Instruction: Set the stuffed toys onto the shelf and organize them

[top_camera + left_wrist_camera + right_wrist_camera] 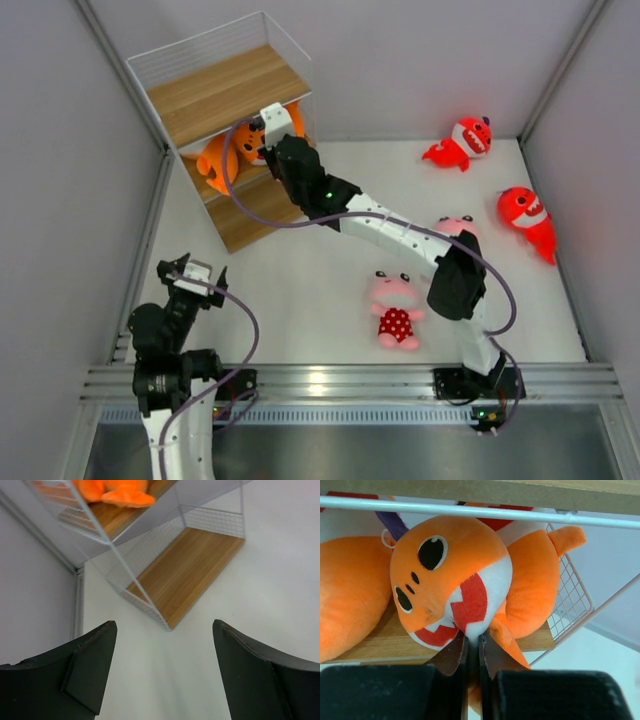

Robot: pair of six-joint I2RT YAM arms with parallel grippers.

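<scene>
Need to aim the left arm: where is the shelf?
In the top view the shelf stands in the table's far left corner, ahead of the left claw, orange toys on it.

Pink animal (460,223) half behind right arm (400,232), orange shark (350,595) cropped

Bright, even light falls from overhead. The white worktop (300,300) shows only faint, soft shadows beside the toys. A small glare spot sits on the metal rail (318,381) at the near edge. The red sharks (527,215) at the far right look oversaturated, their detail partly washed out. In the wrist views the left pincer (164,622) and the right pincer (472,642) are dark and soft-edged. The shelf board (185,570) and the orange shark (450,575) behind them are sharper.
</scene>
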